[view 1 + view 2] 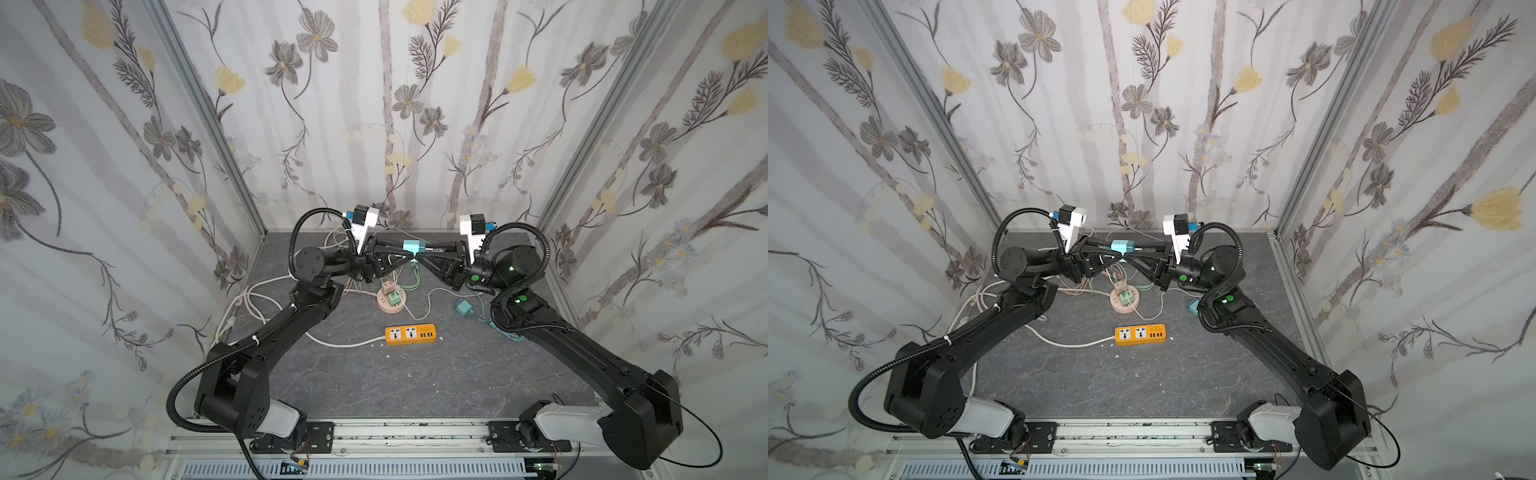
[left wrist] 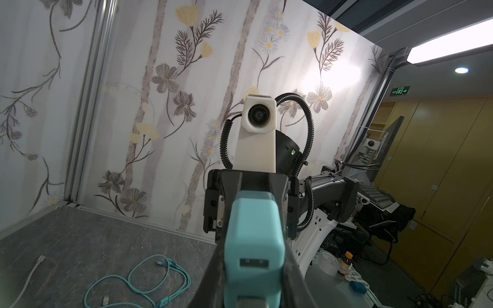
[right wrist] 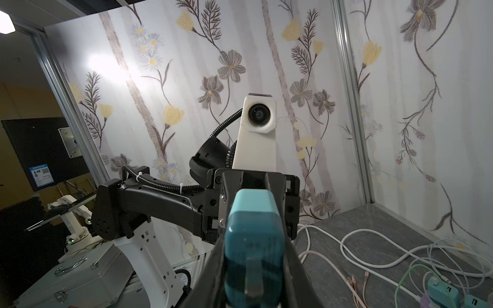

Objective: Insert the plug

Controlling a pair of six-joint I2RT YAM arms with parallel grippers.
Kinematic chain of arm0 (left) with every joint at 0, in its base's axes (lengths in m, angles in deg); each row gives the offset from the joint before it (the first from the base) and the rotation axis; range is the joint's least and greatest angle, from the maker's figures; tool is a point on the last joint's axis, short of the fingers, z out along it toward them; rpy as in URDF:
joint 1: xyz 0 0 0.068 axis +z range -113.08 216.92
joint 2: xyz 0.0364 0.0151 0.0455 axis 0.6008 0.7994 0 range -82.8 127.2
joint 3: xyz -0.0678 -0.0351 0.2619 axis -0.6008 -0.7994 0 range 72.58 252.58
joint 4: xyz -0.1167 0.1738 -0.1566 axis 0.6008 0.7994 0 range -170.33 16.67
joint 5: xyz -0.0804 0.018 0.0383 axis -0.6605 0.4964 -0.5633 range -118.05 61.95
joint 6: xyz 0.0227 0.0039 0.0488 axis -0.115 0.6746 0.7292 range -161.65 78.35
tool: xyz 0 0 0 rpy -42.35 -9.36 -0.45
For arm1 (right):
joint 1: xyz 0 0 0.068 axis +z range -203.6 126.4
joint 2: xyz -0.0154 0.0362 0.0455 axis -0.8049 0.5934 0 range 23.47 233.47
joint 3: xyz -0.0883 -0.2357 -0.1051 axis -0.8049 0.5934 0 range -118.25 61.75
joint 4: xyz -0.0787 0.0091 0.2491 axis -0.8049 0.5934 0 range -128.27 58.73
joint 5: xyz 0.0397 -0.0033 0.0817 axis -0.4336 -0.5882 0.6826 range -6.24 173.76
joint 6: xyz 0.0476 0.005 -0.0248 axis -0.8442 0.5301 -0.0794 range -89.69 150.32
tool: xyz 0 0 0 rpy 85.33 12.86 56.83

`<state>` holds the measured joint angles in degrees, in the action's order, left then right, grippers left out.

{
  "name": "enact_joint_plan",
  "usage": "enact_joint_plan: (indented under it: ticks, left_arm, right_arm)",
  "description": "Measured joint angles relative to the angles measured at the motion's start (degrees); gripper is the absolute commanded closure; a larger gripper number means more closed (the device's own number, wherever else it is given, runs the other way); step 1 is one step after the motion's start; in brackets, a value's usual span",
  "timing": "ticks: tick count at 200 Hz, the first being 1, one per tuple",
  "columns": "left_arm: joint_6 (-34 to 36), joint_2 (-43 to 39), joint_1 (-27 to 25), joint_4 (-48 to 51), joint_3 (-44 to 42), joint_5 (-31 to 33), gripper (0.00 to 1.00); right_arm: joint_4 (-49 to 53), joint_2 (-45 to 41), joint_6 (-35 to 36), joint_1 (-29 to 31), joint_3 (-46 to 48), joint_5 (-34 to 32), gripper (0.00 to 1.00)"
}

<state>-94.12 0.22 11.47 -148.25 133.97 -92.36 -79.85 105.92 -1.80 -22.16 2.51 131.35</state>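
Where the two arms meet above the tabletop point(image 1: 457, 374), the left fingers point(image 2: 210, 282) and right fingers point(image 3: 293, 277) both clench one teal charger plug point(image 1: 411, 246), its USB port toward the left wrist, its prong end toward the right. A second teal charger point(image 1: 462, 307) lies on the tabletop at 4 o'clock from it; one orange power strip point(image 1: 410, 334) lies at 6 o'clock, one round socket hub point(image 1: 390, 307) between them.
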Motion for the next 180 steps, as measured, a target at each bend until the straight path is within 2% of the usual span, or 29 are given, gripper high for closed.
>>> enact_joint_plan:
  ticks: [7, 24, 33, 39, 46, 53, 55, 56, 57, 60, 89, 109, 141, 180]
  left_arm:
    - [-0.02, 0.00, 0.00, -0.44, 0.00, -0.09, 1.00]
    - [-0.04, 0.09, -0.02, -0.68, 0.00, 0.04, 1.00]
    - [0.04, 0.11, 0.00, -0.52, 0.00, 0.13, 1.00]
    - [0.46, 0.11, 0.00, -0.02, 0.02, 0.15, 1.00]
    - [1.53, -0.09, -0.02, 1.55, 0.11, 0.15, 1.00]
    - [3.10, -0.59, -0.13, 5.22, 0.46, 0.15, 1.00]
    - [3.76, -0.81, -0.22, 6.73, 0.61, 0.17, 1.00]
    - [3.93, -0.90, -0.26, 7.23, 0.66, 0.20, 1.00]
    - [4.35, -1.03, -0.33, 8.24, 0.76, 0.22, 1.00]
    - [6.01, -1.46, -0.46, 10.80, 1.05, 0.33, 1.00]
    - [32.81, -4.66, -2.99, 41.97, 6.56, 5.95, 1.00]
    - [46.21, -2.21, -3.32, 57.68, 11.04, 9.49, 1.00]
    - [57.96, 2.29, -3.54, 73.40, 18.56, 13.31, 1.00]
    - [70.49, 3.72, -4.83, 85.02, 26.03, 16.24, 1.00]
  right_arm:
    - [-0.22, 0.02, -0.04, 0.07, 0.02, 0.02, 1.00]
    - [-0.76, 0.33, -0.35, 0.11, 0.07, 0.04, 0.98]
    - [-1.22, 0.55, -0.37, 0.09, 0.15, 0.00, 0.77]
    - [-1.40, 0.61, -0.37, 0.04, 0.31, -0.04, 0.60]
    - [-1.46, 0.57, -0.22, -0.07, 0.57, -0.20, 0.48]
    - [-1.25, 0.37, 0.83, -0.39, 1.03, -0.42, 0.30]
    - [-1.03, 0.31, 1.36, -0.52, 1.18, -0.52, 0.22]
    - [-0.92, 0.28, 1.46, -0.57, 1.22, -0.55, 0.12]
    - [-0.83, 0.24, 1.57, -0.61, 1.27, -0.59, 0.06]
    - [-0.02, 0.00, 2.16, -0.94, 1.64, -0.92, 0.01]
    - [8.63, -4.52, 7.54, -5.42, 6.29, -6.54, 0.01]
    - [15.61, -8.24, 11.23, -8.76, 10.05, -11.30, 0.01]
    - [24.72, -9.94, 17.29, -9.60, 15.96, -16.44, 0.01]
    - [26.36, -7.39, 15.87, -9.75, 19.82, -23.61, 0.01]
